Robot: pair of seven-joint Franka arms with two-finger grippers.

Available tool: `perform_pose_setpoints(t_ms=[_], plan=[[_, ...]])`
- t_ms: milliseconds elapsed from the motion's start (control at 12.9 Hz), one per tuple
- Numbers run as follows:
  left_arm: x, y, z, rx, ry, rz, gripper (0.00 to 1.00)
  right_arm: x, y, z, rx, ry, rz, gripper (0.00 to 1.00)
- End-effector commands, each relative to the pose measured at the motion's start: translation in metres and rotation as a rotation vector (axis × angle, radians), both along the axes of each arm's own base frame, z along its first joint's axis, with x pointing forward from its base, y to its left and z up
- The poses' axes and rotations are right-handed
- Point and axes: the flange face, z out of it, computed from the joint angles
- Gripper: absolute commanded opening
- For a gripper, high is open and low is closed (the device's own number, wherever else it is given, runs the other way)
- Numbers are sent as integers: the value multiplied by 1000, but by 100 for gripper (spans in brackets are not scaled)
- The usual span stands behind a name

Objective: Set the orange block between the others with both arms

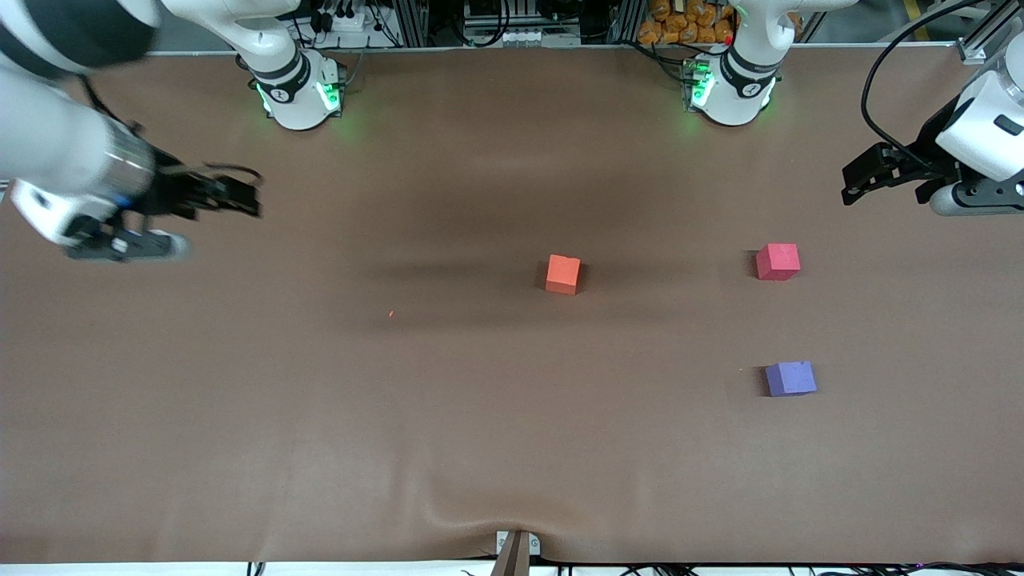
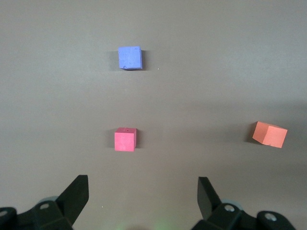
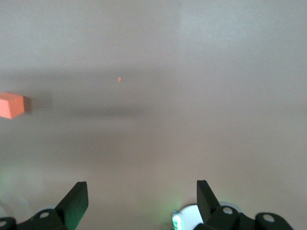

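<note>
On the brown table (image 1: 336, 416), which is spanning the whole front view, two white arms are standing with their green-lit bases along the edge farthest from the front camera. The right arm (image 1: 56, 152) is reaching out over its own end of the table, and the right gripper (image 1: 240, 194) is hanging in the air above bare table surface there, with its fingers (image 3: 76, 196) spread wide and gripping nothing. The left arm (image 1: 980, 132) is extending over the other end of the table, and the left gripper (image 1: 860, 180) is hovering over the table farther from the front camera than the pinkish-red cube (image 1: 778, 262); its fingers (image 2: 76, 194) are likewise spread apart and empty. The three cubes are all resting on the table, well apart from each other. The orange block (image 1: 563, 274) is sitting near the middle of the table, toward the right arm's end from the other two. The pinkish-red cube is lying toward the left arm's end, at about the same depth as the orange block. The purple-blue cube (image 1: 790, 378) is lying nearer to the front camera than the pinkish-red cube, roughly in line with it. A tiny orange speck (image 1: 391, 314) is lying on the table toward the right arm's end from the orange block.
</note>
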Motion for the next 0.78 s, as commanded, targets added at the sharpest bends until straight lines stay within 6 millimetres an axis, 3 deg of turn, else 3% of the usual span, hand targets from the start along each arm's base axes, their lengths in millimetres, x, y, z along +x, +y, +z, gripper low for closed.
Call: perform_pose_setpoints(t_ms=[0, 233, 698], plan=[[2, -2, 4, -14, -10, 2, 100, -11, -26, 23, -73, -39, 73, 100], [1, -1, 3, -14, -6, -1, 100, -18, -80, 42, -98, -70, 79, 100], [2, -7, 1, -14, -6, -14, 100, -26, -124, 48, -86, -59, 30, 100]])
